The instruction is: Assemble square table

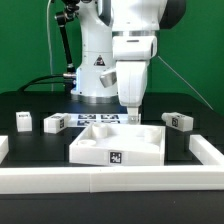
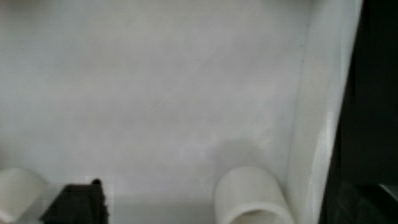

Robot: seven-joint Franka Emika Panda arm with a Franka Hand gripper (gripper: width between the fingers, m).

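1. Your arm [image 1: 133, 55] hangs low over the rear part of the square table top [image 1: 118, 146]. The top lies mid-worktop [image 1: 40, 145] with its tag [image 1: 115, 156] on the near wall.
2. The fingers [image 2: 249, 195] stand wide apart and grip nothing. Between them the wrist view gives you plain white surface and a white round socket beside the top's side wall.
3. You cannot tell whether the fingertips touch the top.
4. The first leg block [image 1: 23, 121] and second leg block [image 1: 55, 123] sit to the exterior view's left of the top, and the third leg block [image 1: 178, 120] to its right, all apart from it.
5. The marker board [image 1: 95, 118] lies behind the top, and a white border rail [image 1: 110, 180] runs along the front.
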